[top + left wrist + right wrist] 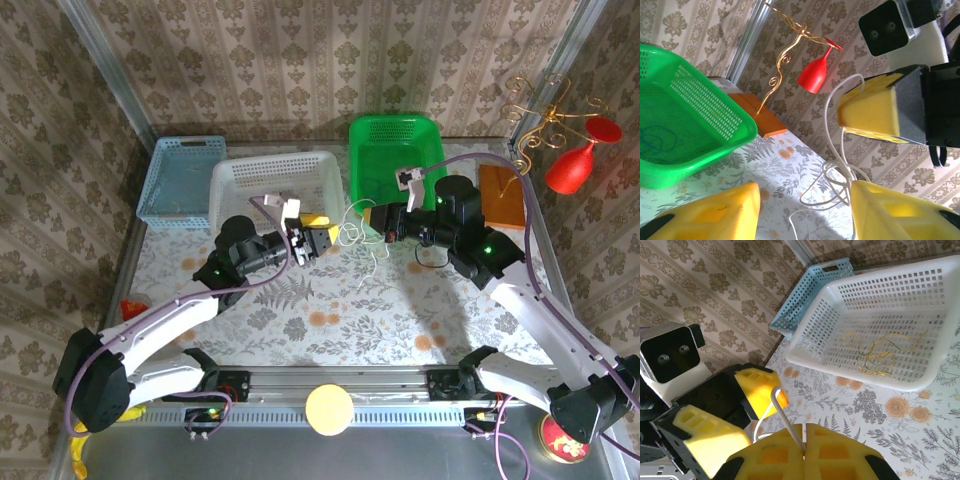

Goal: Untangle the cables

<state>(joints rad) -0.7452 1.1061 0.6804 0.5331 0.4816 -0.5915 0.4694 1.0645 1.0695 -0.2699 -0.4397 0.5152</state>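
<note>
A pale thin cable (352, 235) hangs in loose loops between my two grippers over the middle of the table. My right gripper (385, 228) is shut on one strand of it; in the right wrist view its yellow pads (770, 460) meet around the cable (788, 423). My left gripper (325, 240) faces it from the left and stands open. In the left wrist view the cable's loops (837, 154) hang ahead of the fingertips, nearer the right-hand one (905, 210), and the jaws are far apart. A dark thin cable (430, 263) hangs in a loop from my right arm.
A white basket (230, 185) holding thin yellowish wires (875, 352) sits behind the left gripper, with a blue basket (165, 190) to its left. The green basket (365, 165) stands behind the right gripper. A gold wire stand (540, 110) with a red glass and a wooden block (500, 195) are at the back right.
</note>
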